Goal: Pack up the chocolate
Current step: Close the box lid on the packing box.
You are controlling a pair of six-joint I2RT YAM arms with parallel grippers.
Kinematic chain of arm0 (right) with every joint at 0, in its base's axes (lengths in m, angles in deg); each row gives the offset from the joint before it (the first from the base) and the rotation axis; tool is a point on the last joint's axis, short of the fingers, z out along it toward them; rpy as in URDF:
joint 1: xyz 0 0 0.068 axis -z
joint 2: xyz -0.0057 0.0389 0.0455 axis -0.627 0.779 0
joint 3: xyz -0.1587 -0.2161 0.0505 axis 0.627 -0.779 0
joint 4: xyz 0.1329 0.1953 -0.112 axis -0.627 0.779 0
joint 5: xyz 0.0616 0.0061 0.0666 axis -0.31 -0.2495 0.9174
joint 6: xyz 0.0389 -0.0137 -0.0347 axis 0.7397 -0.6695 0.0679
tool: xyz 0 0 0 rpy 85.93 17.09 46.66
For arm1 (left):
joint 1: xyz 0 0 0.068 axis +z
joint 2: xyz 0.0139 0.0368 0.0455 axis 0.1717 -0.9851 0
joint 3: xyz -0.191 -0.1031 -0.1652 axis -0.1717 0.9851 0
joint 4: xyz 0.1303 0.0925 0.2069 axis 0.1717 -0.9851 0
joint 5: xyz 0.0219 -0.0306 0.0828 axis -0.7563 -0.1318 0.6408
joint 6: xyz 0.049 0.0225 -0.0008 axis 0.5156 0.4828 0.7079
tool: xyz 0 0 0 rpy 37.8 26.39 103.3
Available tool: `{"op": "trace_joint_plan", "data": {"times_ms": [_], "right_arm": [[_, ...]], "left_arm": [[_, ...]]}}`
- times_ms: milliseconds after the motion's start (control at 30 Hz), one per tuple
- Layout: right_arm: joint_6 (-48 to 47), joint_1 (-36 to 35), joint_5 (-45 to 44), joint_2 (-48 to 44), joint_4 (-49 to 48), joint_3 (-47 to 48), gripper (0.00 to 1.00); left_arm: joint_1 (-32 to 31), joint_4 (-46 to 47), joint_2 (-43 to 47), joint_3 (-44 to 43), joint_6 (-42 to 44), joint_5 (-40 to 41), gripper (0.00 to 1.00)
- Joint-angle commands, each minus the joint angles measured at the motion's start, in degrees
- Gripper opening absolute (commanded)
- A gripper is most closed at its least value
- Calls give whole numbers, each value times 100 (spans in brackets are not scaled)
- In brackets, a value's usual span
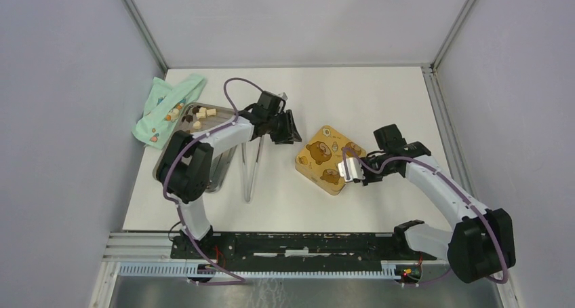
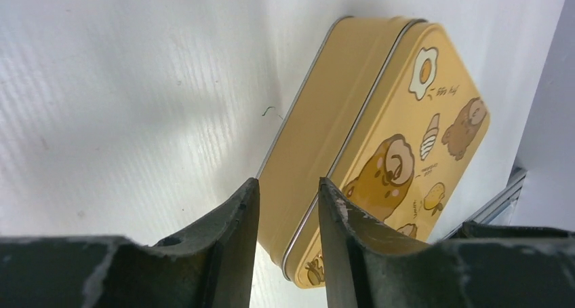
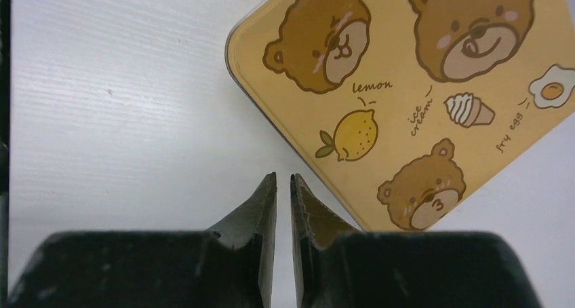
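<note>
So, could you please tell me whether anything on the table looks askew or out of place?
The square yellow bear-print tin sits turned cornerwise to the edges of the table, lid shut. The long metal tweezers lie loose beside the steel tray, which holds the brown and cream chocolate chunks. Nothing looks spilled or damaged.

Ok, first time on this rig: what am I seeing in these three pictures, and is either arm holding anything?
Two robot arms are bolted at the near edge of the table. The wide picture looks down from above; the other two come from a camera on each wrist. On the table lie a closed yellow bear tin, a metal tray with chocolate chunks, long tweezers and a green pouch. The left tool is open, facing the tin; the right tool is nearly shut, just short of its edge. Neither holds anything.
</note>
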Motion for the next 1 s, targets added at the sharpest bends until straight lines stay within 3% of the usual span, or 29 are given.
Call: {"op": "trace_joint_plan", "data": {"times_ms": [0, 133, 367, 533, 967], "right_arm": [[127, 111, 938, -229, 173, 98, 18], [889, 168, 914, -121, -275, 102, 19], [293, 163, 592, 172, 201, 60, 17], [279, 151, 300, 589, 145, -19, 16], [735, -41, 218, 1336, -297, 621, 15]], "left_arm": [[123, -154, 404, -223, -160, 425, 46], [152, -253, 626, -227, 3, 324, 55], [151, 329, 832, 0, 268, -885, 76], [131, 466, 432, -141, 468, -1608, 78], [-172, -325, -726, -779, 1077, -1921, 79]]}}
